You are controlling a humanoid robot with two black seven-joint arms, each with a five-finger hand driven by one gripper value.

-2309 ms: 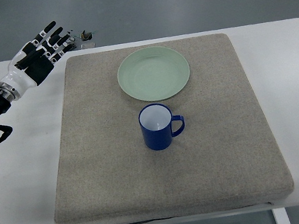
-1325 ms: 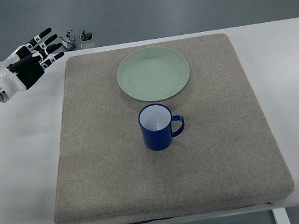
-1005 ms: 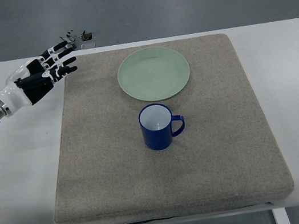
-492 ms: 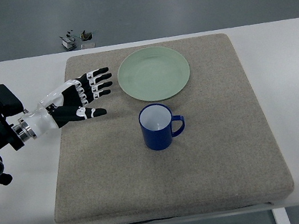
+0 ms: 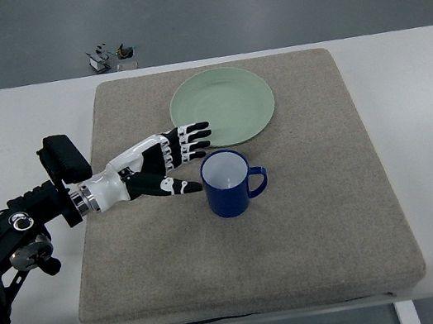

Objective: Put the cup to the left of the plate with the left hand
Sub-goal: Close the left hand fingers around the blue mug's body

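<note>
1. since the earlier frame, the left hand (image 5: pixel 158 165) has travelled from beside the mat's upper left corner down and across to the middle of the mat, and now sits just left of the cup; cup and plate have not shifted.
2. its black-and-white fingers (image 5: pixel 188 141) are spread and extended toward three o'clock, holding nothing; the thumb tip lies close to the cup's left wall, though contact cannot be confirmed.
3. the dark blue enamel cup with a white inside (image 5: pixel 227 182) stands upright near the centre of the mat, its handle pointing to three o'clock.
4. the round pale green plate (image 5: pixel 223 106) rests at twelve o'clock from the cup, near it but apart; the upper fingertips reach the plate's lower left rim.
5. both stand on a square grey-beige felt mat (image 5: pixel 311 221), which covers most of a white table (image 5: pixel 425 108).
6. the black forearm enters from the picture's left edge at about eight o'clock.
7. small dark bits of hardware (image 5: pixel 110 56) lie on the floor beyond the table's far edge at eleven o'clock.
</note>
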